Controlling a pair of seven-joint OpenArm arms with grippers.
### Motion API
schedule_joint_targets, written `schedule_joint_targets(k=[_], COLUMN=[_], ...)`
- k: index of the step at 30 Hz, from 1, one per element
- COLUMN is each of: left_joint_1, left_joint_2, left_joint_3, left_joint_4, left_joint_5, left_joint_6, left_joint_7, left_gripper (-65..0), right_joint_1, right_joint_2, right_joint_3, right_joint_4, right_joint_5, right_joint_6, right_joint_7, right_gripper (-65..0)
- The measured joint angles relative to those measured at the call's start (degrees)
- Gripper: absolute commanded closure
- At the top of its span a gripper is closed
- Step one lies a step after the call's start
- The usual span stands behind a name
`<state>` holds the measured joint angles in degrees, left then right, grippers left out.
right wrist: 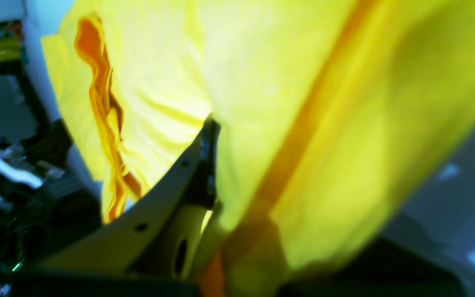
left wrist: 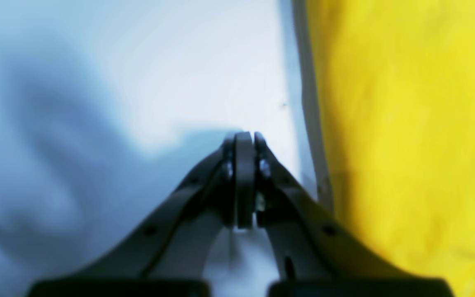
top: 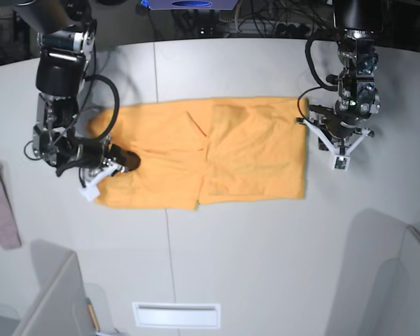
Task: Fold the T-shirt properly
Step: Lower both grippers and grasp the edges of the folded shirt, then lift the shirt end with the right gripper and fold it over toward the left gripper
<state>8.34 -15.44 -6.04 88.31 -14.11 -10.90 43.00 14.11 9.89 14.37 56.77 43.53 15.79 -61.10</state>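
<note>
The orange-yellow T-shirt lies spread flat across the middle of the white table, with folds showing near its centre. At its left edge in the base view, my right gripper meets the cloth. In the right wrist view the T-shirt bunches against one finger and covers the other, so my right gripper looks shut on the fabric. My left gripper hovers just off the shirt's right edge. In the left wrist view the left gripper is shut and empty over the table, beside the T-shirt.
A small pinkish cloth lies at the table's far left edge. Grey partitions rise at the front corners. A white slot sits near the front edge. Cables and equipment crowd the back.
</note>
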Motion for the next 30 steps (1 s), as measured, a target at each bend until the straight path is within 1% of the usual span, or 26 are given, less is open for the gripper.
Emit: schedule_joint_targets(k=[2,5,7,8,11,13,15,17,20,22,24,26,30], left_joint_1=[-1.16,-1.97,-2.71,-3.45,-5.49,-6.75,-8.35,-9.46,-9.73,-9.79,-9.81,-9.79,-9.6], left_joint_2=[-0.07,0.24,1.6,2.32,4.63,4.79,4.61,4.59,4.63,4.66,4.63,4.66,4.66], left_joint_3=[2.25,4.17,4.42,4.74,6.23,8.26,10.73,12.98,14.03,14.29,14.29,14.32,14.36], left_joint_4=[-0.68,-0.94,-1.14,-1.36,-2.73,-3.91,-5.2,-6.03,-6.05,-6.05,-6.05,-5.92,-5.92], left_joint_5=[0.15,0.22,0.87,0.83,0.48,0.2,0.17,0.35,0.37,0.33,0.11,0.13,-0.02], left_joint_6=[0.17,0.26,0.57,0.59,0.35,0.15,0.15,0.26,0.39,0.37,0.35,0.35,0.37], left_joint_7=[-0.13,-0.31,-0.11,-0.04,0.31,0.07,-0.13,-0.15,-0.42,-0.37,-0.39,-0.35,-0.39], left_gripper=[0.0,0.0,0.0,0.0,0.0,0.0,0.0,0.0,0.0,0.0,0.0,0.0,0.0], right_joint_1=[-0.02,-0.98,-1.29,-1.31,-2.29,-3.39,-3.69,-3.69,-3.82,-4.09,-4.46,-4.55,-4.52], right_joint_2=[-0.55,-1.31,-1.77,-2.58,-4.39,-5.75,-6.64,-7.13,-6.62,-7.1,-8.2,-10.03,-13.66], right_joint_3=[-0.04,-0.13,-0.13,-0.13,-0.13,-0.11,-0.15,-0.15,-5.46,-9.29,-12.37,-14.08,-14.45], right_joint_4=[3.54,8.98,11.93,13.44,17.84,20.96,22.91,25.11,29.2,31.58,33.33,34.1,34.69], right_joint_5=[-5.9,-13.2,-17.86,-21.29,-27.3,-30.99,-33.33,-34.05,-36.24,-37.35,-40.26,-42.64,-46.4], right_joint_6=[-1.51,-2.62,-3.02,-3.21,-3.63,-3.98,-4.24,-4.24,-4.33,-4.33,-4.26,-4.24,-4.24], right_joint_7=[1.64,1.55,-0.07,-1.27,-2.67,-4.55,-5.35,-6.47,-6.93,-6.69,-6.86,-7.21,-7.5], right_gripper=[0.0,0.0,0.0,0.0,0.0,0.0,0.0,0.0,0.0,0.0,0.0,0.0,0.0])
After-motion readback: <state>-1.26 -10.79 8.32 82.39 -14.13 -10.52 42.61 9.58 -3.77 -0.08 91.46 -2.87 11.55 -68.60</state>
